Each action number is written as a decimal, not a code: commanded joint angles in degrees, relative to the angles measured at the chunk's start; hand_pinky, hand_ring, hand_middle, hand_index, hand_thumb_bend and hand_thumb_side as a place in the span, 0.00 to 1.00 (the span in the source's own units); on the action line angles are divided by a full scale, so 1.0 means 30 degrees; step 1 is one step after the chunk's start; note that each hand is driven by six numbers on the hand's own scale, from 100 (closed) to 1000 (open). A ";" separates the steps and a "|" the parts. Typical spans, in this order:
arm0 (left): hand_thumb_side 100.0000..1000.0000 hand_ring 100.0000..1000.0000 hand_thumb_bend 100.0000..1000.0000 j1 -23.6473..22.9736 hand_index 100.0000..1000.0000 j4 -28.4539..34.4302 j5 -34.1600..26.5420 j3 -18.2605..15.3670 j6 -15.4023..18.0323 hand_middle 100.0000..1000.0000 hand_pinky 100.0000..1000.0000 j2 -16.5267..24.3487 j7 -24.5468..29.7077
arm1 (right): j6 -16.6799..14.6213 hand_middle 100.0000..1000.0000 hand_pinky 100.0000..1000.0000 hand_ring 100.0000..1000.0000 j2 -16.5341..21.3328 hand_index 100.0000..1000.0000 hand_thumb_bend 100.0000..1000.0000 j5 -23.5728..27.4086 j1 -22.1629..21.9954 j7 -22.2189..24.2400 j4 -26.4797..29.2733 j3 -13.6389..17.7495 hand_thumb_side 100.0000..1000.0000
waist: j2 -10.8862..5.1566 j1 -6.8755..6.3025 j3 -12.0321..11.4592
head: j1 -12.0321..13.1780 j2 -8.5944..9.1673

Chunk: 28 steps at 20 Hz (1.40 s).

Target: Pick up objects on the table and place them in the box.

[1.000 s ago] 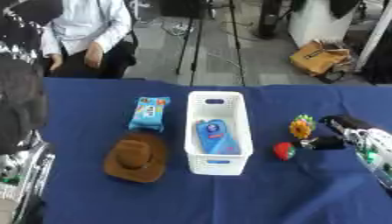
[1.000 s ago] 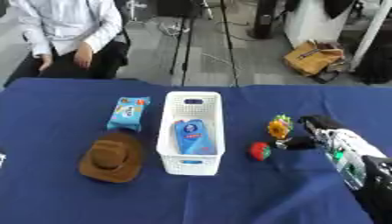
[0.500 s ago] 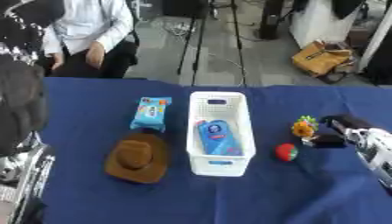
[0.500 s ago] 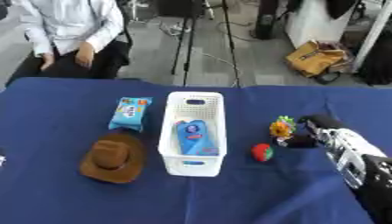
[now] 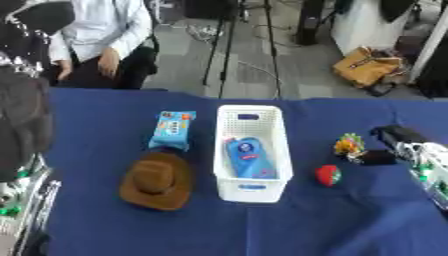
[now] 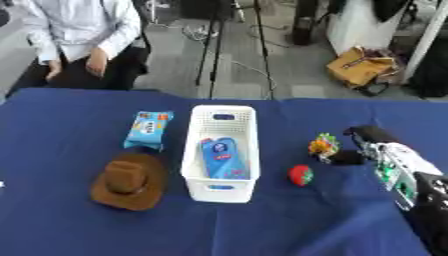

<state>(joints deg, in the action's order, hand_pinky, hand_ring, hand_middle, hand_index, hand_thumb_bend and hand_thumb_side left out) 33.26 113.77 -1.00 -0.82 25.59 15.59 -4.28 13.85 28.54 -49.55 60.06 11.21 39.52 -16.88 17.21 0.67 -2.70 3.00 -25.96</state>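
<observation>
White box (image 5: 252, 150) in middle of blue surface (image 5: 105, 225). Blue pack (image 5: 248, 158) lies inside box. Left of box: snack bag (image 5: 171, 130), brown hat (image 5: 157, 180) just below it. Right of box: red toy strawberry (image 5: 328, 175), then small orange-green toy (image 5: 348, 145) (shape unclear). Right robot hand (image 6: 354, 149) right beside toy, dark fingers touching it; not closed on it. Left robot hand cannot be made out.
</observation>
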 commanded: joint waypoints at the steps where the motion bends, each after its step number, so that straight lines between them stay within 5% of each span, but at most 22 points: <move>1: 0.86 0.74 0.00 0.0386 0.80 0.0273 -0.0111 0.0040 0.0011 0.76 0.82 0.0197 0.0096 | -0.0033 0.83 0.91 0.95 0.0454 0.94 0.70 -0.0353 0.0537 -0.0238 -0.0077 0.0318 0.76 | -0.0283 -0.0033 -0.0018 | -0.0090 0.0231; 19: 0.86 0.74 0.00 0.0525 0.80 0.0273 -0.0182 0.0085 -0.0011 0.77 0.82 0.0110 0.0283 | -0.0468 0.83 0.92 0.95 0.0297 0.93 0.72 -0.0585 0.0751 -0.0195 -0.0525 0.0673 0.74 | -0.0139 -0.0081 -0.0175 | -0.0146 0.0461; 28: 0.85 0.74 0.00 0.0535 0.80 0.0273 -0.0216 0.0085 -0.0024 0.77 0.82 0.0073 0.0311 | -0.1526 0.76 0.91 0.93 0.0297 0.88 0.77 -0.0521 0.0767 0.0507 -0.0675 0.0917 0.60 | -0.0084 -0.0088 -0.0173 | -0.0093 0.0494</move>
<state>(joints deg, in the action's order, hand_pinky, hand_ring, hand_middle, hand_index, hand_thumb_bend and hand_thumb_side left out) 33.76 113.77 -1.45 -0.51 25.52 15.57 -3.46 9.70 28.42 -50.90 60.98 12.71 37.24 -14.79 17.97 0.45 -3.21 2.73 -24.97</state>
